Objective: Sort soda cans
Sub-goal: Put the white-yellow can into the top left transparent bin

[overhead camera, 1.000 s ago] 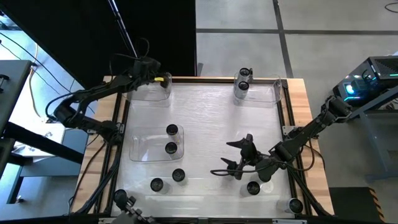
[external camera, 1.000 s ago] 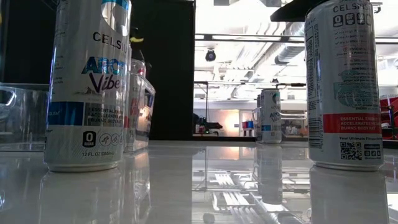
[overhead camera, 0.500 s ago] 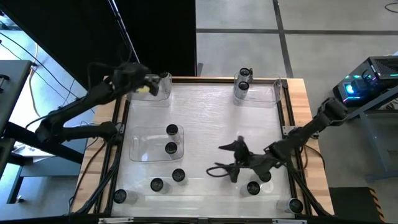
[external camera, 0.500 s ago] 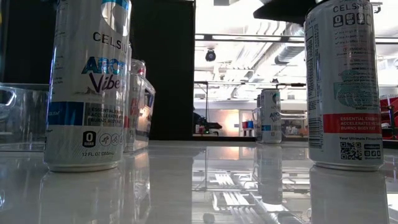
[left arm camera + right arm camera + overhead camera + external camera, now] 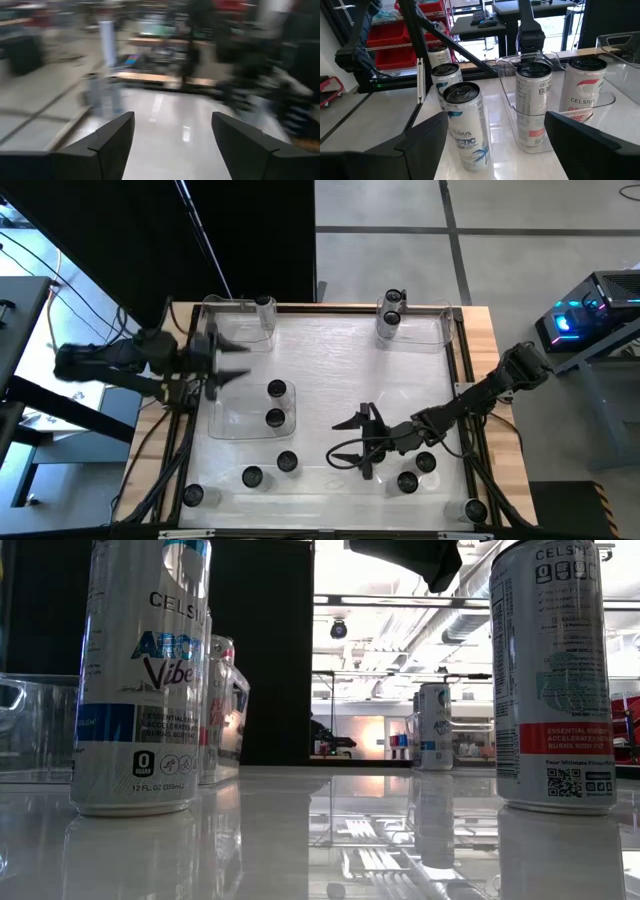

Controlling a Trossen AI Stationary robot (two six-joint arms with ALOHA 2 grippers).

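right gripper (image 5: 352, 448) hangs spread wide and empty over the table's near middle, arm stretched low from the right edge. soda cans (image 5: 276, 403) all stand upright: two just beside it, others ahead. left gripper (image 5: 228, 363), fingers apart, holds nothing by the left edge.

A robotics lab or workshop: exposed ceiling ducts (image 5: 470, 625) run above a bright open hall, red storage bins (image 5: 395, 37) fill shelving, a desk (image 5: 520, 7) stands behind the white counter (image 5: 330, 350), and the floor (image 5: 520, 260) is grey concrete.
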